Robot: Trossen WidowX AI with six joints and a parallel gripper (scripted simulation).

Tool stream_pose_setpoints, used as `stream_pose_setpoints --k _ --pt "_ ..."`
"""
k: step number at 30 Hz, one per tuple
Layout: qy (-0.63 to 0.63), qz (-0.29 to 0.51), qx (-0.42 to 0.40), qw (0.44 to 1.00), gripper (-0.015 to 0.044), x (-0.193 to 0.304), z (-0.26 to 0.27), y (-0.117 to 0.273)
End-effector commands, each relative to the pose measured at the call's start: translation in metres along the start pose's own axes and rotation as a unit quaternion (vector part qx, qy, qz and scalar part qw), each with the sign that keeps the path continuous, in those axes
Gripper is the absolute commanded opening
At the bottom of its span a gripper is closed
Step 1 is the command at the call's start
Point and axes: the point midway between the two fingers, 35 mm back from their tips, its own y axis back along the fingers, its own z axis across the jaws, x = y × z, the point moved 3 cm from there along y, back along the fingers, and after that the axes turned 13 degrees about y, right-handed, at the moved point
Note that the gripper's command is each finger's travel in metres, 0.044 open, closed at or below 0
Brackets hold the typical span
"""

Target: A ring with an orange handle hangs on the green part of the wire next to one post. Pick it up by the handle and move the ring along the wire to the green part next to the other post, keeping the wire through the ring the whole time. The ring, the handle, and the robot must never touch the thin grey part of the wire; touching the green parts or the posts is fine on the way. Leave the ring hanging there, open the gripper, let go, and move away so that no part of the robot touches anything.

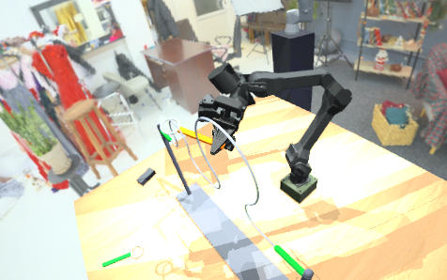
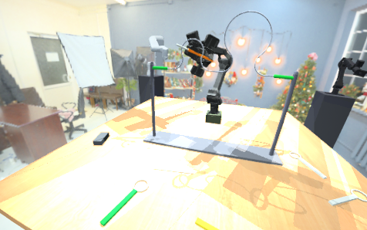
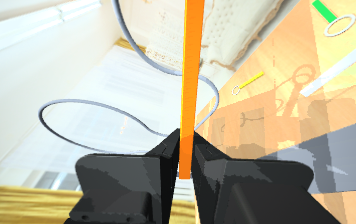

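Note:
The ring is pale and off the left green part, around the grey wire near its first rise. It shows nearly edge-on in the exterior view; whether it touches the wire I cannot tell. Its orange handle slants down from the ring to my gripper. My gripper is shut on the handle's far end. In the wrist view the ring is out of frame. The other green part is by the right post.
The left post and right post stand on a grey base. Wire bends lie close to my gripper. A black block, a green-handled ring and a few pale and yellow pieces lie on the table.

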Motion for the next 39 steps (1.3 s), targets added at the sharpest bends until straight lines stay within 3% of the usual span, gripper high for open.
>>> stream_pose_setpoints --k 1,20,39 --pt "0.04 0.002 0.021 0.999 -0.015 -0.001 -0.002 0.001" --pt "0.225 0.023 0.129 0.965 -0.015 -0.001 -0.022 0.003" --pt "0.4 0.042 0.231 0.886 -0.015 -0.009 -0.04 0.01"
